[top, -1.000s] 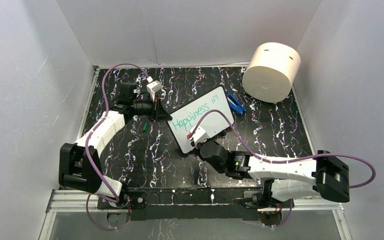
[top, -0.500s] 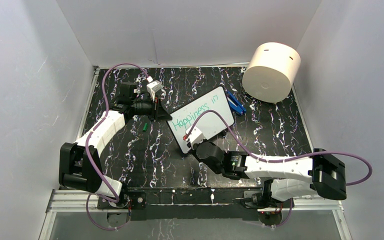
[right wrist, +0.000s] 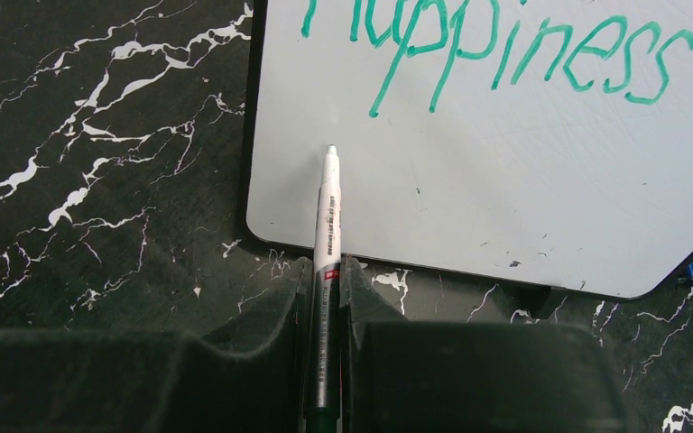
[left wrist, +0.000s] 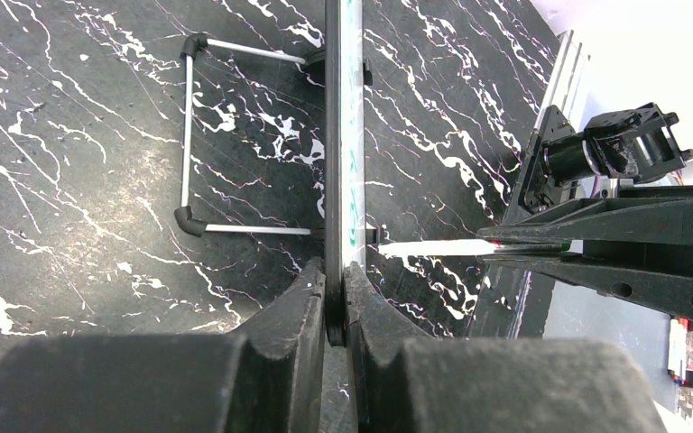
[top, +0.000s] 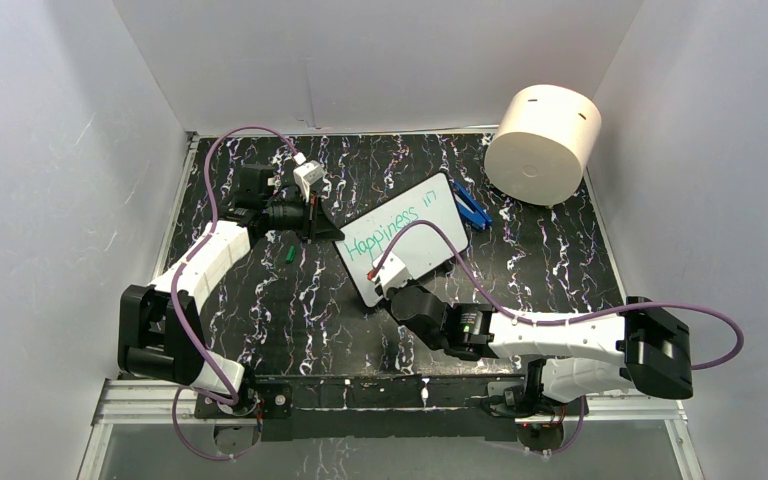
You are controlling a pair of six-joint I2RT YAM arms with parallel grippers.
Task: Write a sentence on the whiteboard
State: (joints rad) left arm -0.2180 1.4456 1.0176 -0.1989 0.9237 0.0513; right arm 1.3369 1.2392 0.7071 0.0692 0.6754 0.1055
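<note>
Whiteboard (top: 405, 240), mid-table, shows the sentence (top: 388, 228) only begun, "Happiness in"; your left gripper (left wrist: 336, 271) pinches its edge, and your right gripper (right wrist: 328, 271) clamps the marker (right wrist: 328, 198), tip at blank space below, the rest unwritten.

There is 1 whiteboard (top: 422, 250) at the centre of the frame, carrying 1 teal-green sentence (top: 390, 232) that runs to 1 line of 2 words. There are 2 grippers, the left gripper (top: 332, 232) and the right gripper (top: 384, 272), and 1 white marker (right wrist: 328, 207). At the upper right stands 1 cream cylinder (top: 543, 143), with 1 blue item (top: 472, 207) beside it, too small to identify. Left of centre lies 1 small green piece (top: 288, 253). There are 2 purple cables (top: 250, 132) and 1 black marbled table (top: 290, 310).
</note>
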